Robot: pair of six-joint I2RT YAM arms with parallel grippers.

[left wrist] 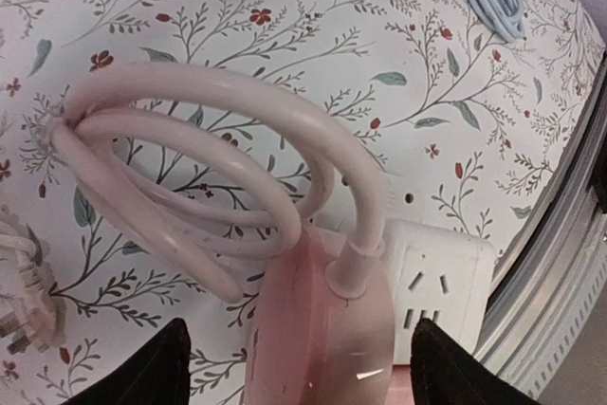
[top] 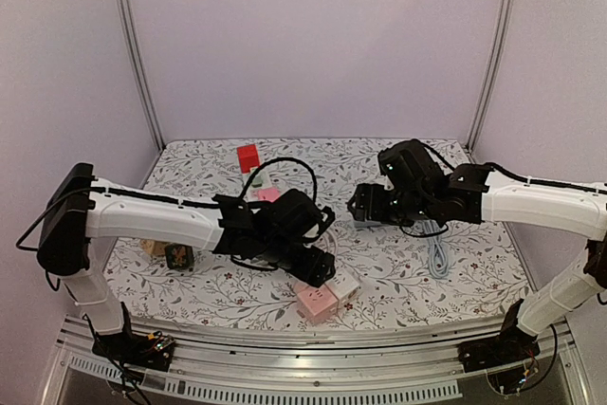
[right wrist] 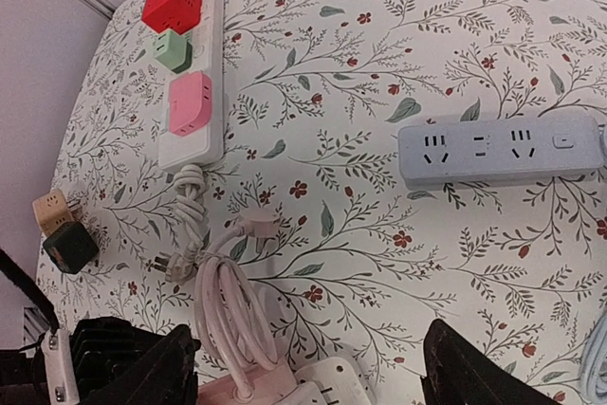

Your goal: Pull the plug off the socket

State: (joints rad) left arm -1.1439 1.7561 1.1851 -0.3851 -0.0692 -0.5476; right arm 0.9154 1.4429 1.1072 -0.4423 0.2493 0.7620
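Observation:
A pink plug block (left wrist: 322,329) with a thick pale pink cord (left wrist: 190,177) looped above it sits against a white socket cube (left wrist: 441,286) near the table's front edge. My left gripper (left wrist: 299,329) is open. Its dark fingers (left wrist: 161,367) stand on either side of the pink plug with a gap on each side. From above, the plug (top: 316,303) and the socket (top: 343,284) lie just below the left gripper (top: 318,267). My right gripper (top: 365,204) hovers open over mid-table with nothing between its fingers (right wrist: 455,367). It looks down on the plug (right wrist: 251,391).
A white power strip (right wrist: 190,135) at the back left carries red, green and pink cubes. A grey power strip (right wrist: 498,152) lies at the right and a pale blue cable (top: 438,258) beside it. Tan and dark green cubes (top: 175,253) sit at the left. A metal rail (left wrist: 560,263) runs along the front edge.

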